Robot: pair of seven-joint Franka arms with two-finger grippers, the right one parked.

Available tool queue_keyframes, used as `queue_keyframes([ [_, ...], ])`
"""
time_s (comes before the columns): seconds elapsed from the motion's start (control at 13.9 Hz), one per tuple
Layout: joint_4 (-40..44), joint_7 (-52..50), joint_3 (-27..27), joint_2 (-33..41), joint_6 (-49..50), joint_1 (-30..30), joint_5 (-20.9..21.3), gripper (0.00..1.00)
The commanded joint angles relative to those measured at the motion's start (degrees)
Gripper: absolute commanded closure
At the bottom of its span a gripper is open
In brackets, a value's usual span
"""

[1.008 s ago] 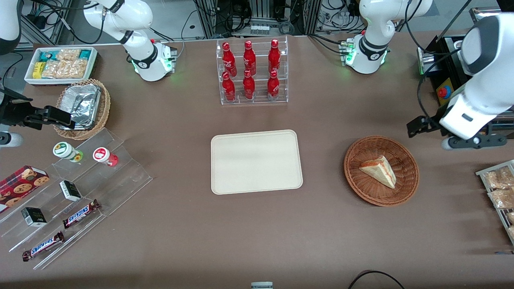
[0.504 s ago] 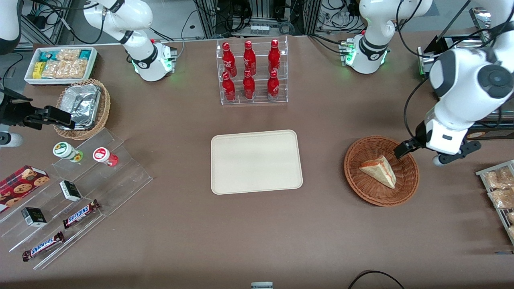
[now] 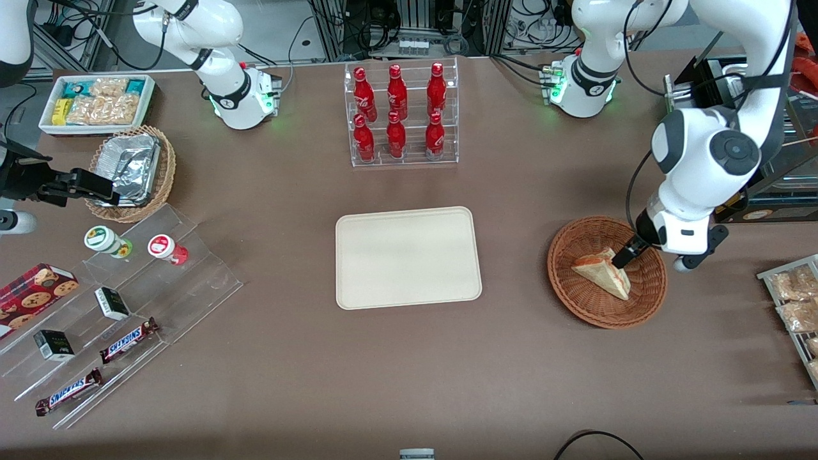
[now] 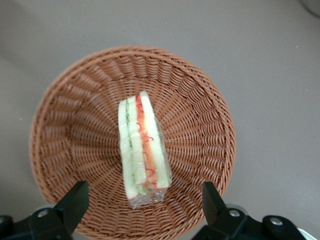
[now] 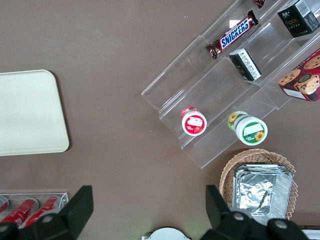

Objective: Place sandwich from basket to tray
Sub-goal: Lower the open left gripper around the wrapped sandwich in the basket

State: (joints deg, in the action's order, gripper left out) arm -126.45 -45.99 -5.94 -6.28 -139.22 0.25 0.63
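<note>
The sandwich, a wrapped white-bread wedge with a red-orange filling stripe, lies in the reddish-brown wicker basket toward the working arm's end of the table. My left gripper hangs well above the basket, over the wedge's broad end. In the left wrist view the sandwich rests in the middle of the basket, and the gripper is open, its black fingers standing wide on either side of the wedge's wrapped end without touching it. The cream tray sits bare at the table's centre.
A clear rack of red bottles stands farther from the front camera than the tray. A wire rack of snack packets lies beside the basket at the working arm's table edge. Acrylic steps with snacks lie toward the parked arm's end.
The left arm has swung in from the working arm's table edge and come down over the basket; its gripper now hangs above the sandwich. The sandwich, basket and tray have not moved.
</note>
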Motion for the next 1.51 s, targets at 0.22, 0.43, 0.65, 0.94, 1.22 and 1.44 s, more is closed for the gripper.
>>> queue_keyframes([
  [0.22,-0.03,-4.73,-0.92,-3.73,-3.25,-0.16,0.69,0.00],
  [0.43,-1.26,-4.73,-0.92,-5.49,-5.61,-0.16,0.78,0.00],
  [0.65,-1.96,-4.73,-0.83,-7.16,-7.20,-0.07,0.78,0.00],
  [0.94,-2.05,-4.81,-0.83,-9.01,-8.25,0.01,0.78,0.13],
  [1.22,-0.83,-6.22,-0.83,-9.10,-7.99,0.28,0.78,1.00],
  [1.44,2.06,-5.96,-0.74,-8.14,-4.33,-0.16,0.95,1.00],
])
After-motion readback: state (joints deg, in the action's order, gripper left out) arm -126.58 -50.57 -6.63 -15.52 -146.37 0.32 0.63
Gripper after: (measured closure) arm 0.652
